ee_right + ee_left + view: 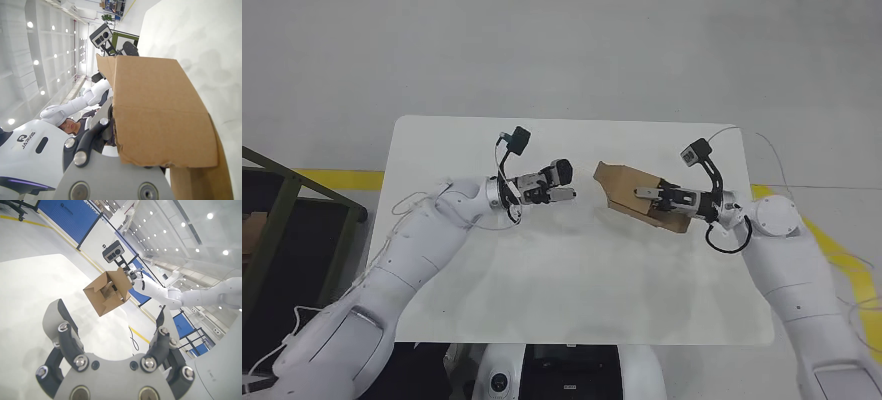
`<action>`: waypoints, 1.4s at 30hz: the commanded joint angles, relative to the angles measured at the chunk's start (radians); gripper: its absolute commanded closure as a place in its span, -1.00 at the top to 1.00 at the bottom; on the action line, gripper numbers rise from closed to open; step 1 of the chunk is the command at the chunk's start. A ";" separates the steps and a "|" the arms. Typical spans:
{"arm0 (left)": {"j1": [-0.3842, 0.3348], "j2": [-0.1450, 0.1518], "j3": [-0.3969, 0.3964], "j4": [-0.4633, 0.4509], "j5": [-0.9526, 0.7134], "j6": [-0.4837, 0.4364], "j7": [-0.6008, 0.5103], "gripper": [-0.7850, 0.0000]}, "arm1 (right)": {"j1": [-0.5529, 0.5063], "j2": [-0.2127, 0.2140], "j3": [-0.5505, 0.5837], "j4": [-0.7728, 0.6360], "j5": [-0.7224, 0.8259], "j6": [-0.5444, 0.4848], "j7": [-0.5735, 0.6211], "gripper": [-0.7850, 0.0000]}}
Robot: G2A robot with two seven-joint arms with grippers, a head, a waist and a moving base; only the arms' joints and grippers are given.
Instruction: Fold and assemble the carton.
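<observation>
One brown corrugated cardboard carton (627,185), boxy, its end flaps loose and unfolded, is clamped in the right end effector (657,197) over the smooth white tabletop (542,290). The left end effector (575,193) gapes wide, empty, near it.

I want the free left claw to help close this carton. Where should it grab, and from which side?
Probably the raised flap at the carton's open end, by its free edge. That end faces the open left claw, so come straight in; the right claw holds the far side.
</observation>
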 commanded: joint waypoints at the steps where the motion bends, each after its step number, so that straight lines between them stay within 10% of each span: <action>1: 0.006 0.010 -0.012 -0.028 -0.013 0.025 -0.043 1.00 | -0.003 0.001 -0.003 -0.010 -0.017 0.007 -0.012 -1.00; 20: 0.010 0.027 -0.055 -0.265 0.287 0.452 -0.069 1.00 | -0.046 0.011 -0.013 -0.159 -0.117 0.069 -0.073 -1.00; 42: 0.013 0.001 -0.051 -0.180 0.155 0.452 -0.072 1.00 | -0.096 0.026 0.022 -0.249 -0.033 0.043 -0.025 -1.00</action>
